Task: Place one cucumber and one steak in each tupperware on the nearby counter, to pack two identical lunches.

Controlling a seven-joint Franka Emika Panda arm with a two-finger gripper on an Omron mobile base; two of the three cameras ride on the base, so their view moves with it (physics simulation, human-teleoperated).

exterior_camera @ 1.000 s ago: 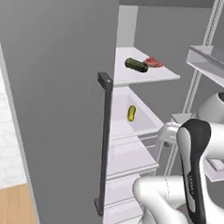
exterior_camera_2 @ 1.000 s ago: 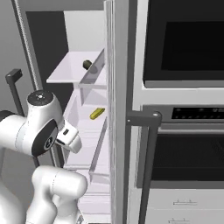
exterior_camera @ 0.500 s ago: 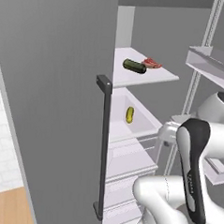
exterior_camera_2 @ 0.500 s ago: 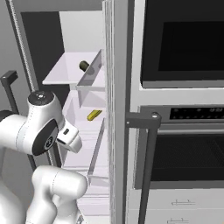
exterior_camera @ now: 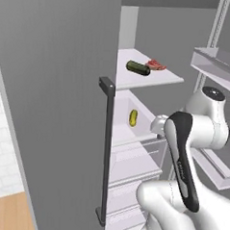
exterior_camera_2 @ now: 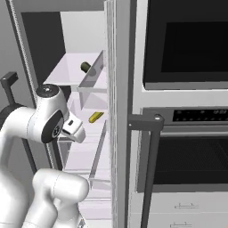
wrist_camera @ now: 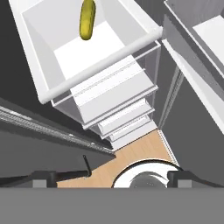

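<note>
In the open fridge, a dark green cucumber [exterior_camera: 138, 67] lies on a white shelf beside a red-pink steak [exterior_camera: 156, 66]. Its end also shows in the right base view as the dark cucumber [exterior_camera_2: 85, 67]. A smaller yellow-green cucumber [exterior_camera: 133, 118] [exterior_camera_2: 95, 117] [wrist_camera: 87, 19] lies in the white drawer below. My gripper [wrist_camera: 113, 178] is open and holds nothing. It hangs in front of the drawer, well back from the yellow-green cucumber. The tupperware and the counter are out of view.
The grey fridge door with its dark vertical handle [exterior_camera: 103, 150] stands at the left. Door racks [exterior_camera: 221, 65] jut out on the right. A built-in oven adjoins the fridge. Lower drawers [wrist_camera: 118, 113] and wooden floor [wrist_camera: 131, 153] lie beneath the hand.
The arm's upper joint has risen slightly in both base views. The food in the fridge has not moved, and the gripper stays open.
</note>
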